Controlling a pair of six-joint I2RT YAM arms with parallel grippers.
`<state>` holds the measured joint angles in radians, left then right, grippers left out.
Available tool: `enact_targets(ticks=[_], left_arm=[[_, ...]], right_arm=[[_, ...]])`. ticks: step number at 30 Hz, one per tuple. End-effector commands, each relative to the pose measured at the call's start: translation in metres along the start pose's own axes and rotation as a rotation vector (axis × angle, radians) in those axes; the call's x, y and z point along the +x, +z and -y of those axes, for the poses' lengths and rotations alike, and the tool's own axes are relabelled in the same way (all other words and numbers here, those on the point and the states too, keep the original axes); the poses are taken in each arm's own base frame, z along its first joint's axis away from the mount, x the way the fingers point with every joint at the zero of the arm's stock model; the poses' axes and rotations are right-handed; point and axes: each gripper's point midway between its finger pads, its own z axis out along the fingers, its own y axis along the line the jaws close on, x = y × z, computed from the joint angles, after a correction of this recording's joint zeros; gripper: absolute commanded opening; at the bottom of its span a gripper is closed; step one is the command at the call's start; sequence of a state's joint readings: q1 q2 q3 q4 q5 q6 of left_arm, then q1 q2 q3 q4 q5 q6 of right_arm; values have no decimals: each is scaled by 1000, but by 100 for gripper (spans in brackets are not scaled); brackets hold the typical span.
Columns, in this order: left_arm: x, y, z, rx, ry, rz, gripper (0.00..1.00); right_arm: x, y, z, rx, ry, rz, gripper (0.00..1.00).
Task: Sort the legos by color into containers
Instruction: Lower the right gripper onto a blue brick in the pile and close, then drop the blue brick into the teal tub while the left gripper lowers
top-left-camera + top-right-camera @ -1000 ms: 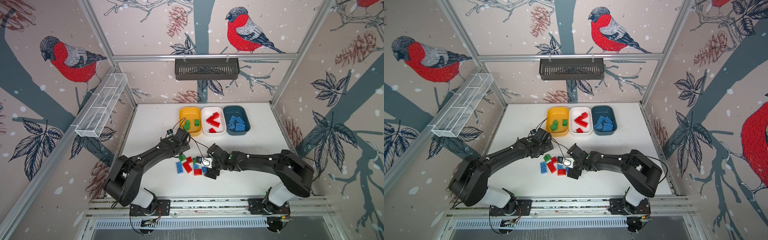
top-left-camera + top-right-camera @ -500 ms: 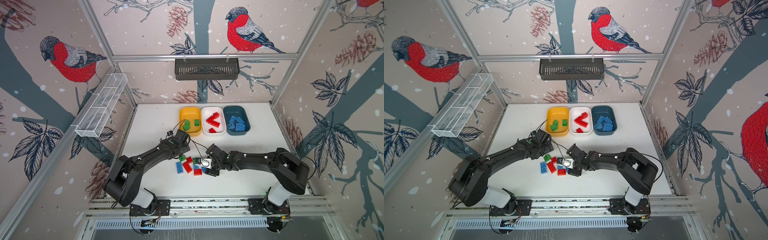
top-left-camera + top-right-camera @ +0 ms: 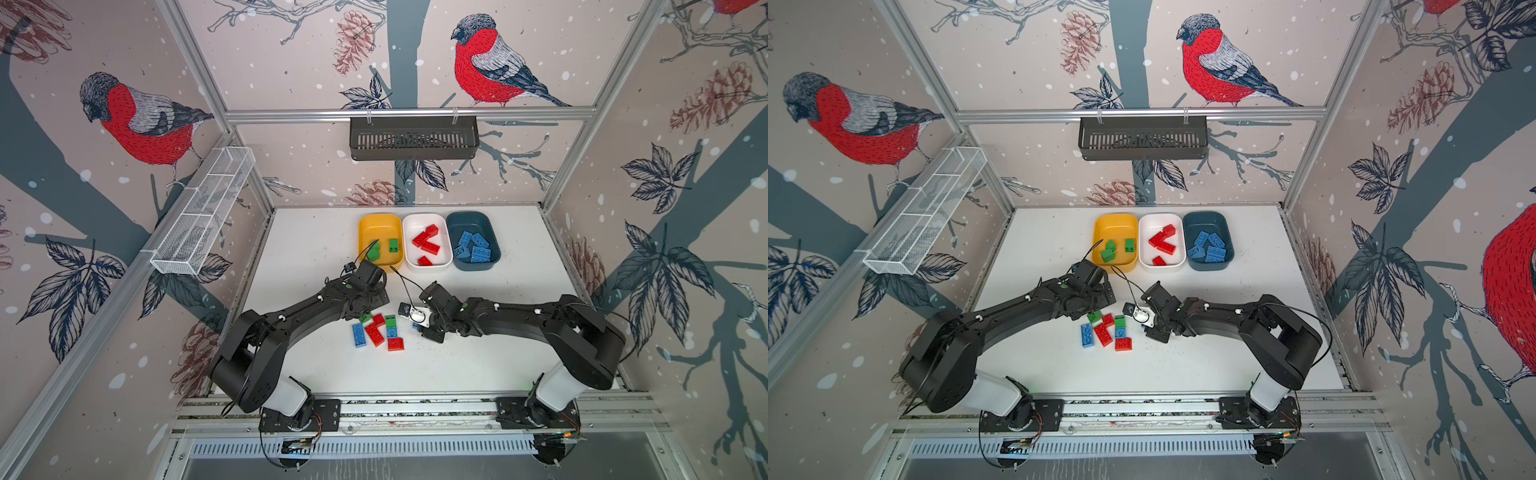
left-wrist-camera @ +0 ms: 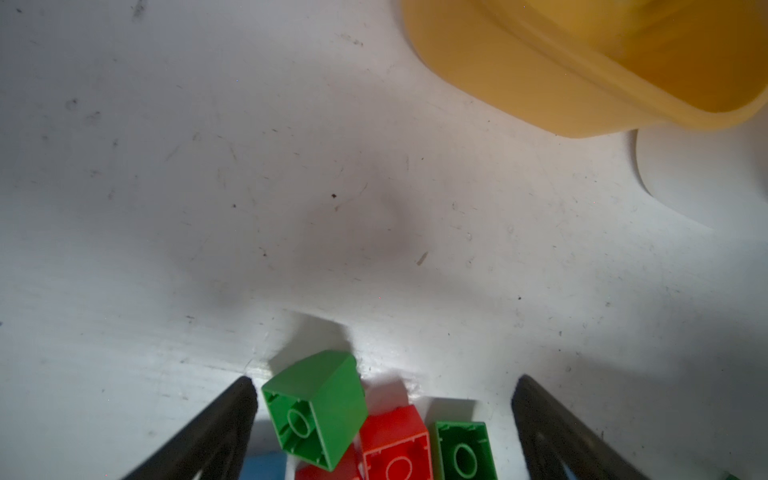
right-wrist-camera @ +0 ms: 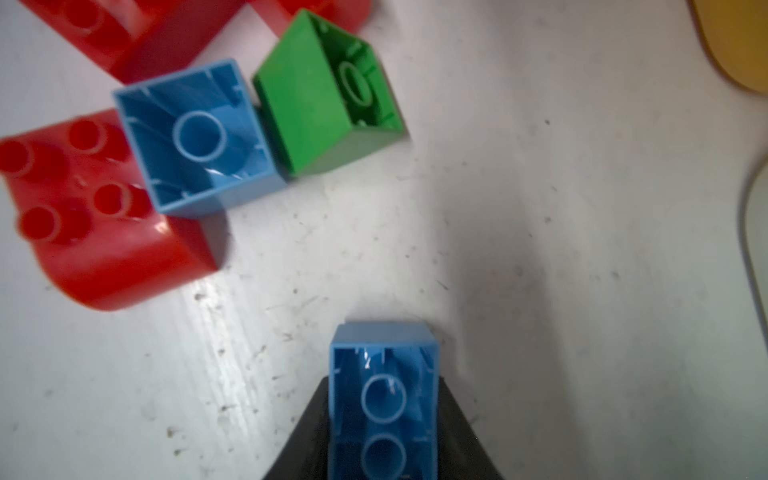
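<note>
Loose legos lie in a small pile mid-table in both top views. My right gripper is shut on a blue oblong brick at the pile's right side, underside toward the camera. My left gripper stands open over the pile's far edge, with a tipped green brick, a red one and another green one between its fingers. At the back stand the yellow tub with green bricks, the white tub with red ones and the teal tub with blue ones.
A blue square brick, a green brick and a red brick lie just ahead of the right gripper. A black slotted basket hangs on the back wall. A white wire rack hangs on the left wall.
The right gripper's jaws have closed on the blue oblong brick. The left gripper has edged slightly toward the pile and stayed open.
</note>
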<state>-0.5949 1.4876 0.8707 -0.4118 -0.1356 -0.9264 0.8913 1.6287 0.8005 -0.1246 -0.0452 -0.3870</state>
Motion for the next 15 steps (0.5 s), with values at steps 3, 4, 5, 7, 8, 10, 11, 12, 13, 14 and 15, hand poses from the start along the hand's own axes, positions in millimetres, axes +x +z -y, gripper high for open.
enact_targets(ticks=[3,4,5,7,8,10,11,12,13,14,15], left_arm=[[1,-5,0,-30,26,10,96],[1,-6,2,-33,35,13,96],[3,-6,3,-44,48,17,96],[2,-9,8,-64,71,34,96],[2,-11,10,-74,79,41,96],[-1,-13,16,-85,95,57,96],[1,-14,18,-88,104,58,96],[3,-13,18,-95,117,57,96],[0,-16,27,-80,124,67,96],[0,-17,31,-73,131,71,96],[2,-16,33,-75,140,65,96]], right_arm=[[-16,-26,42,143,168,128,29],[-18,-33,50,165,208,163,28],[-20,-41,61,191,255,203,28],[-22,-58,84,252,347,283,28],[-20,-64,94,276,385,309,28],[-15,-81,121,342,492,373,28],[-11,-86,131,367,540,394,28],[-6,-93,143,395,592,416,28],[-3,-98,153,418,635,436,28],[1,-103,161,438,667,449,28],[4,-107,169,452,690,460,28]])
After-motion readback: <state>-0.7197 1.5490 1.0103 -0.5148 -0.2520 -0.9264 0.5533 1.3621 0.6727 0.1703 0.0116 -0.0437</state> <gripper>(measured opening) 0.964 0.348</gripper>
